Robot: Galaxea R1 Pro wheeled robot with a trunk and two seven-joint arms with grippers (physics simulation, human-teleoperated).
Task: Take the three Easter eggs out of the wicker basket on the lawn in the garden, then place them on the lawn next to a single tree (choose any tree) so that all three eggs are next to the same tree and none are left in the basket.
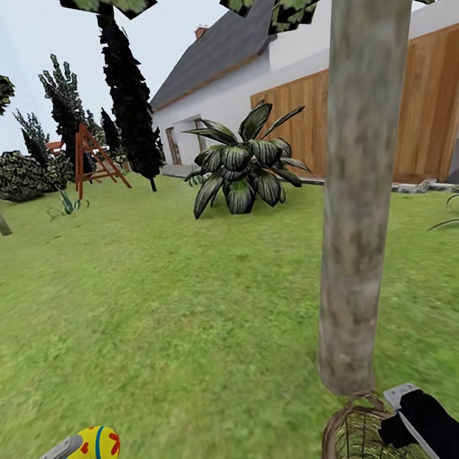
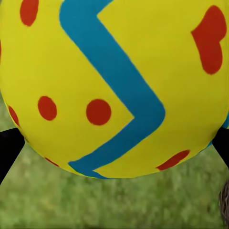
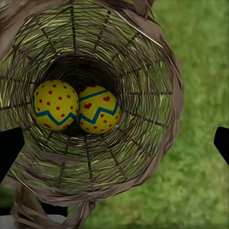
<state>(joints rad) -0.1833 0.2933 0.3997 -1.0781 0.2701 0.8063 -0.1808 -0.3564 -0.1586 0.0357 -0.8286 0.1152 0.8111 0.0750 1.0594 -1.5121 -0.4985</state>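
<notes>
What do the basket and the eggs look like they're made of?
The basket looks like woven brown cane: thin strands cross over radial ribs, matte and rough. The eggs look smooth and hard, painted matte yellow with blue zigzags and red dots; whether plastic or shell can't be told.

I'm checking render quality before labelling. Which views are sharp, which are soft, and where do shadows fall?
Head view: flat, even light, no cast shadows on the lawn; the trunk looks smeared. Left wrist view: the egg is crisp, the grass behind it blurred. Right wrist view: the basket weave is sharp, dark shade deep inside behind two eggs, grass soft.
</notes>
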